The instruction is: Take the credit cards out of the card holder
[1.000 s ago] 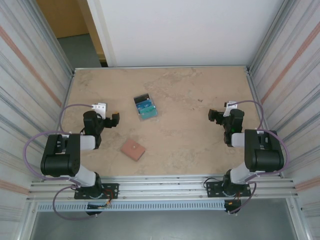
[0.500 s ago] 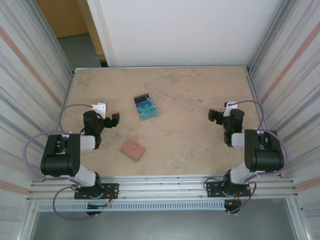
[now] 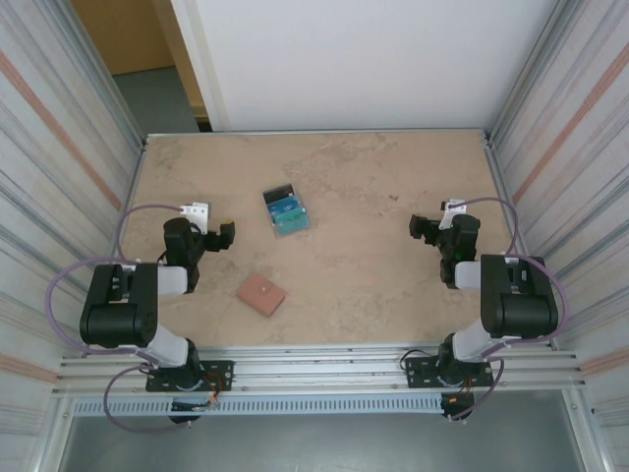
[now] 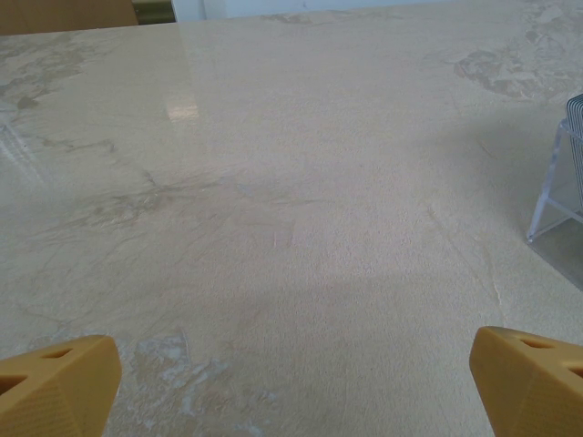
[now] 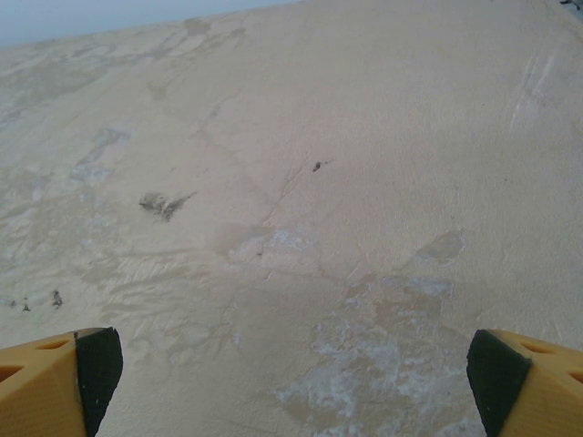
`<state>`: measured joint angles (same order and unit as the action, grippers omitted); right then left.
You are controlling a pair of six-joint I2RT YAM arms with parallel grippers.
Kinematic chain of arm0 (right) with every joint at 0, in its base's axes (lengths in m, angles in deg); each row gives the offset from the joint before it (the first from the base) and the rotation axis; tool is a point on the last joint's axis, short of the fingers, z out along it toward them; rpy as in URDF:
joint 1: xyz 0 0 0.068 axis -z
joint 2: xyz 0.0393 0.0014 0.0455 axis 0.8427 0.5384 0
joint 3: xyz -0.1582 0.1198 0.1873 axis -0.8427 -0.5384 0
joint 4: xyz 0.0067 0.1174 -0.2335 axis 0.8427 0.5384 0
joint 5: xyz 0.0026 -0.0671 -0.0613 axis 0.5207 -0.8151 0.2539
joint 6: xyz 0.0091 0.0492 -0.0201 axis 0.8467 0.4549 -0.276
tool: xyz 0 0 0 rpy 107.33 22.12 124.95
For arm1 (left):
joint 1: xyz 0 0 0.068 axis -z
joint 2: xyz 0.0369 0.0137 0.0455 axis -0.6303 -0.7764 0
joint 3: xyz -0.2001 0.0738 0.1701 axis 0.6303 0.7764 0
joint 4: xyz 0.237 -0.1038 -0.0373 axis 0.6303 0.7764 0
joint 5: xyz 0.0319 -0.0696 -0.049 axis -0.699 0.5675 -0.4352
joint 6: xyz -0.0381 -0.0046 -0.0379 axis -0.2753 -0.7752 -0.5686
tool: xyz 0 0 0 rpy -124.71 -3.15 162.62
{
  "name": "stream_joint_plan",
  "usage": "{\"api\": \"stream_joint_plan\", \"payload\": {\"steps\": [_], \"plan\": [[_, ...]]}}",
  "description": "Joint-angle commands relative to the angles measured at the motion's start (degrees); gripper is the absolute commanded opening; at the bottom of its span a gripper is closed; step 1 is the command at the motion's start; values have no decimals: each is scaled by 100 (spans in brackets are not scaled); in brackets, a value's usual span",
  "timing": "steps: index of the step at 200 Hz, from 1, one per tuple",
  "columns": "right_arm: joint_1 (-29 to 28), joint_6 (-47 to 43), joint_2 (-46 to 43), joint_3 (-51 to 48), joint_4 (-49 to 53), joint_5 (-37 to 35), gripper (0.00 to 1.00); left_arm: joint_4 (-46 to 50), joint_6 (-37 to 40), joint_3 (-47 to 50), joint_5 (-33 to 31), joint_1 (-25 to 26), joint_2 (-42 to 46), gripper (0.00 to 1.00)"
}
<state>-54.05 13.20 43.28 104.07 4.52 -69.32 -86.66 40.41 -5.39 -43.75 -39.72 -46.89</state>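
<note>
The credit cards (image 3: 286, 212) stood in tiers in the open card holder (image 3: 262, 293) while the left gripper (image 3: 224, 234) and right gripper (image 3: 421, 227) sat wide open, empty, seemingly yet to start.

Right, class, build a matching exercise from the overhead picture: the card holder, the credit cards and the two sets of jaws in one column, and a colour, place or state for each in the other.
Column A:
1. card holder
2. credit cards
3. left jaws
4. right jaws

Column B:
a. open, at the right side of the table
b. clear, with the cards in it, farther up the middle
c. open, at the left side
d. blue and teal, in tiers, farther up the middle

Pairs: 1-b, 2-d, 3-c, 4-a
</note>
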Motion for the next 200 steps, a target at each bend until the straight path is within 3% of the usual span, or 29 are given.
{"api": "stream_joint_plan", "payload": {"steps": [1, 47, 80, 111, 130, 143, 162, 200], "plan": [[8, -58, -14, -8, 1, -87, 99, -49, -25, -40, 77, 3, 35, 99], [8, 35, -186, 212, 523, -333, 99, 633, -77, -262, -64, 4, 430, 99], [-16, 60, -350, 364, 918, -488, 99, 1435, -371, -346, -594, 5, 1153, 99], [-71, 110, -680, 567, 1596, -671, 99, 2468, -1171, -465, -817, 3, 1921, 99], [-132, 136, -838, 833, 2143, -735, 99, 3650, -1983, -697, -1532, 187, 2425, 99], [-205, 140, -903, 982, 2420, -815, 99, 4328, -2510, -776, -1664, 312, 2740, 99], [-366, 184, -967, 1143, 2740, -1012, 99, 5194, -3214, -811, -2293, 820, 3155, 99], [-603, 407, -1064, 1436, 3329, -1210, 99, 6757, -4530, -907, -3497, 2355, 3530, 98]]}}
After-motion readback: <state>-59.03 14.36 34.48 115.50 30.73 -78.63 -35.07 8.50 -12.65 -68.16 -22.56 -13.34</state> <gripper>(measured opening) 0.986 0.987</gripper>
